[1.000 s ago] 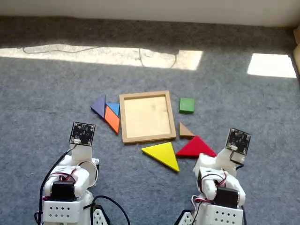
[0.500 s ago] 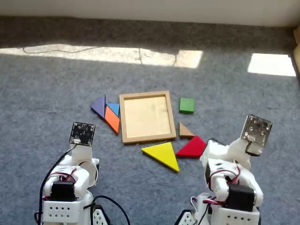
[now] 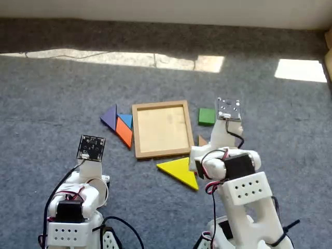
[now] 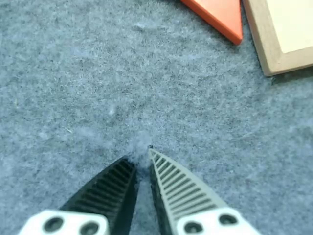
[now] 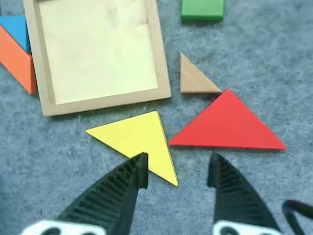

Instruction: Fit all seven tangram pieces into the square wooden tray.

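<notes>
Hanging spread, right gripper [image 5: 178,156] frames yellow triangle [image 5: 139,137] corner.

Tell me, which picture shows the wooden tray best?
The high view: the wooden tray shows with all four sides and its bare inside. The right wrist view cuts off its far side. The left wrist view catches just one corner.
</notes>
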`<state>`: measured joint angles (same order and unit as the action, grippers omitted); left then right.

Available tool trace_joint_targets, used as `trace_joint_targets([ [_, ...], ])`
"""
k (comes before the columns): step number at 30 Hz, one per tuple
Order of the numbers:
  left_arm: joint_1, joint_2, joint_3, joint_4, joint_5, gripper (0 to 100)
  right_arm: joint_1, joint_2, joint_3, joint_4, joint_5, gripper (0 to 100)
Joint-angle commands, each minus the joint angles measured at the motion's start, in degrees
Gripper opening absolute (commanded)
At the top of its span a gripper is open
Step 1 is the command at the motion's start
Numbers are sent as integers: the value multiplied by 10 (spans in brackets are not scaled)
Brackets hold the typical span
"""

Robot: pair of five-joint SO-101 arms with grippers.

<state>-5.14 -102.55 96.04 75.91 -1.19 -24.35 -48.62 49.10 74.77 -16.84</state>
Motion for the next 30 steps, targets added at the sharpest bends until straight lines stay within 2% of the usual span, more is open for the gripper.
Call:
trace_joint_targets([
  [1, -5, -13, 12, 2, -2, 6, -58, 49, -33, -24, -4, 278],
  [3, -5, -13, 12, 2, -2, 6, -86, 89, -34, -39, 13, 278],
  [6, -5, -13, 12, 2, -2, 6, -110, 150, -35, -59, 113, 279],
  [10, -5, -13, 12, 2, -2, 6, -112, 215, -35, -113, 222, 279],
  [16, -5, -13, 12, 2, -2, 6, -114, 278, -35, -190, 318, 280],
  [26, -5, -13, 12, 2, -2, 6, -145, 377, -72, -198, 317, 282],
  [30, -5, -13, 12, 2, -2, 6, -140, 442, -113, -197, 291, 282],
])
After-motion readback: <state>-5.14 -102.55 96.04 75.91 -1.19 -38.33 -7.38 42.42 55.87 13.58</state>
